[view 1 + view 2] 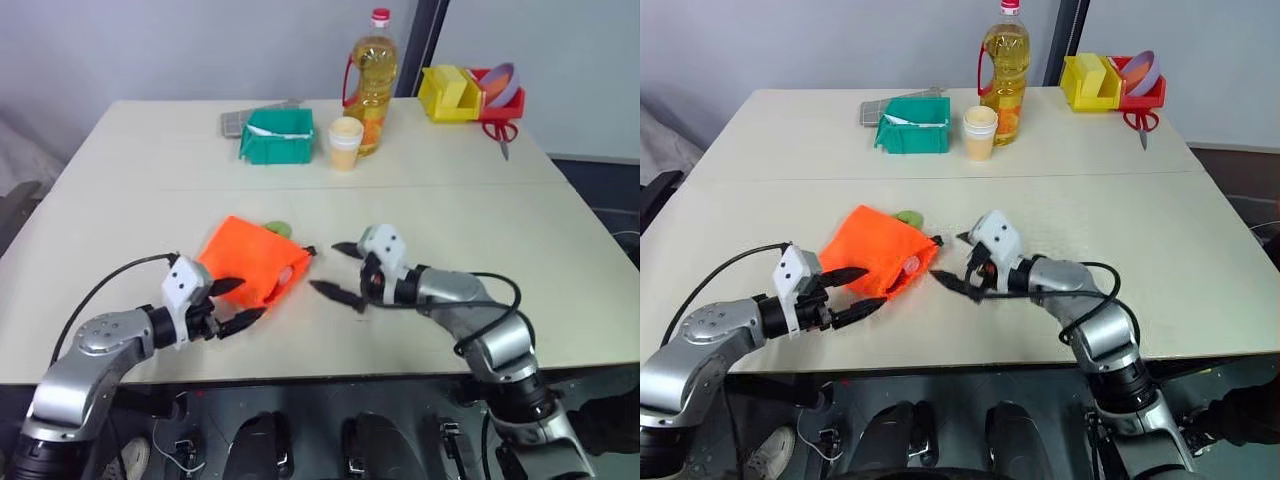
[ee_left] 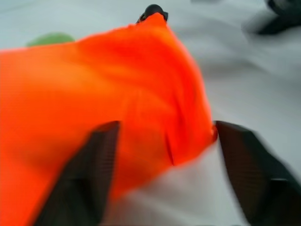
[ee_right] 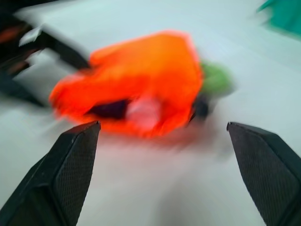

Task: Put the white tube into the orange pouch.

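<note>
Grippers both released, nothing held. Left gripper (image 1: 236, 303) sits at the near-left edge of the orange pouch (image 1: 250, 262), jaws spread, one finger over the fabric, the other just off its near edge; left wrist view shows fabric between the fingers but no pinch. Right gripper (image 1: 340, 272) hangs just beside the pouch mouth, jaws wide, clear of it.

White tube (image 1: 911, 265): a pale round end shows inside the pouch opening; rest hidden by fabric, so looks already in or nearly so. Can't tell how deep.

Handling, judged: tube light, stiff, smooth plastic, likely to slide back out if the mouth tips down. Pouch thin, soft, limp, collapses when let go. Best hold is a pinch of the fabric lip at the mouth, not the cord. Green tag (image 1: 279, 229) lies just behind the pouch.

Farther back on the table (image 1: 120, 200): green bin (image 1: 276, 137), paper cup (image 1: 345, 143), oil bottle (image 1: 372, 80), well apart.
</note>
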Available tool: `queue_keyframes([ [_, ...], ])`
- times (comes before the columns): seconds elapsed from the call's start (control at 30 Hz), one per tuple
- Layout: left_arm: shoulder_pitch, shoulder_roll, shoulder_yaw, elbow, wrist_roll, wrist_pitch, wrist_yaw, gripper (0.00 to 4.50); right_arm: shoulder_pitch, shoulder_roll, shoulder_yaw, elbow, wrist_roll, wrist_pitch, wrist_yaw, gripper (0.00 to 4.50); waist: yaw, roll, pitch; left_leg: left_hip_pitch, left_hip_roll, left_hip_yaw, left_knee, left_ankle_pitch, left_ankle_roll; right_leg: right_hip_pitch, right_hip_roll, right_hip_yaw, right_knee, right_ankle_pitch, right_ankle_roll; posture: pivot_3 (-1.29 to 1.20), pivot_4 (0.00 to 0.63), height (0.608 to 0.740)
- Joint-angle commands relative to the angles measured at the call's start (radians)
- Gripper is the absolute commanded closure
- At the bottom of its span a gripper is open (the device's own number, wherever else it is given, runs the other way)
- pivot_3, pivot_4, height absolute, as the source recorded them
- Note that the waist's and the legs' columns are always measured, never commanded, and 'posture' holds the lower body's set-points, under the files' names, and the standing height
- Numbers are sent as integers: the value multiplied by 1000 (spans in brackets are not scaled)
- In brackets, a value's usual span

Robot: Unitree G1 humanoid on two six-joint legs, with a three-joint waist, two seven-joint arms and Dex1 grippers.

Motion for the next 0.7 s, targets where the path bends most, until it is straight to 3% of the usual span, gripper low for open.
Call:
queue_keyframes([
  [0.03, -2, 6, 37, -57, -65, 5, -19, 543, -72, 54, -59, 66, 39, 32, -64, 0, -4, 0, 0, 0, 0, 0, 0, 0, 0, 0, 0, 0, 0, 0, 0, 0, 150, 740],
  [0.33, 4, -1, 22, -58, -65, -27, -6, 543, -253, 199, -32, 425, -59, -35, -224, 0, -11, 0, 0, 0, 0, 1, -1, 3, 1, 0, 0, 0, 0, 0, 0, 0, 150, 740],
  [0.7, 3, -19, 10, -45, -61, -39, 13, 543, -419, 356, 3, 825, -147, -234, -242, 0, -11, 1, 0, -1, 0, 2, -1, 5, -3, 0, 1, 0, 0, 2, 3, 0, 150, 740],
])
